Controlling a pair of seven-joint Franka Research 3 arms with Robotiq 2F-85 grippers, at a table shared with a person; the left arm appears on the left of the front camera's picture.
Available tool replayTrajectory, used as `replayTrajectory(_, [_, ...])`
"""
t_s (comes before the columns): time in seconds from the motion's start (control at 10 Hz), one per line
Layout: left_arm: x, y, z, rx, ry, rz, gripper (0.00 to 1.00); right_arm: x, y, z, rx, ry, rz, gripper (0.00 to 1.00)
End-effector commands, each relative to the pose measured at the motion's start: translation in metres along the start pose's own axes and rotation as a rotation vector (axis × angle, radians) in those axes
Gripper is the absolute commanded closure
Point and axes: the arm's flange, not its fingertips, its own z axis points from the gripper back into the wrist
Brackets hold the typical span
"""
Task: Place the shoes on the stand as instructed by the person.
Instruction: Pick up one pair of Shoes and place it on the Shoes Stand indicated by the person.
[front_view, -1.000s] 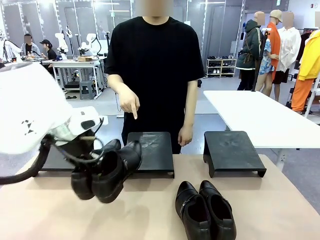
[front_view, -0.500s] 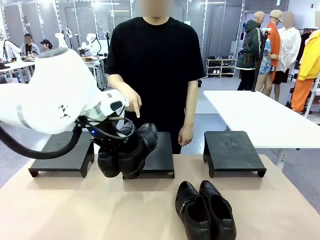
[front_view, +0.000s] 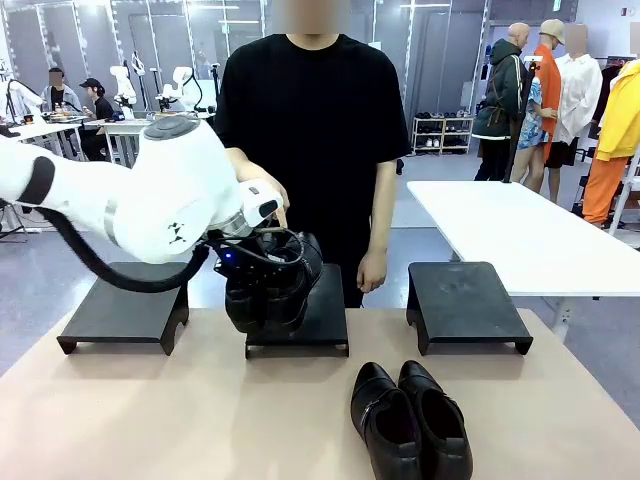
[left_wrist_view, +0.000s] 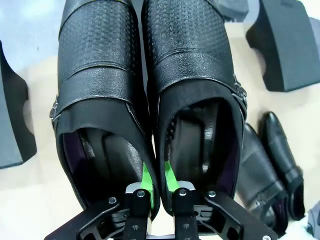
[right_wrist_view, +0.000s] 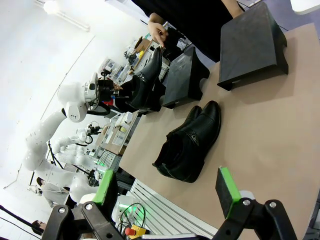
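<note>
Ok, left gripper (left_wrist_view: 157, 176) is clamped on the held pair of shoes (left_wrist_view: 100, 75): one finger sits inside each shoe, and the green pads (left_wrist_view: 145, 176) squeeze the two adjoining inner walls together. The wrist view cuts both toes off at the top edge; a small metal fitting shows on each outer side. From the front the left arm (front_view: 150, 200) and the shoes cover the gripper itself. The pair hangs, toes toward the person, at the near left part of the middle stand (front_view: 325, 300); can't tell whether it touches the stand. The person's hand (front_view: 270, 195) is half hidden behind the wrist, one finger pointing down at that stand; the other hand (front_view: 372, 268) hangs at the side. The left stand (front_view: 125, 305) and right stand (front_view: 465, 300) sit either side on the table (front_view: 150, 420). The second pair (front_view: 410, 420) lies side by side in front of the gap between the middle and right stands, toes toward the person, heels cut off by the bottom edge. The right gripper (right_wrist_view: 166, 187) has its jaws wide apart with nothing between them, well apart from both pairs.
</note>
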Motion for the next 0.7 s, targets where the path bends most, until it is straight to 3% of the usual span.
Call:
replayTrajectory(0.0, [0.027, -0.022, -0.012, 0.031, -0.064, 0.021, 1.00, 0.000, 0.001, 0.000, 0.009, -0.016, 0.022, 0.00])
replayTrajectory(0.6, [0.045, -0.028, -0.054, 0.057, -0.063, 0.066, 1.00, 0.000, 0.001, 0.000, 0.009, -0.016, 0.022, 0.00])
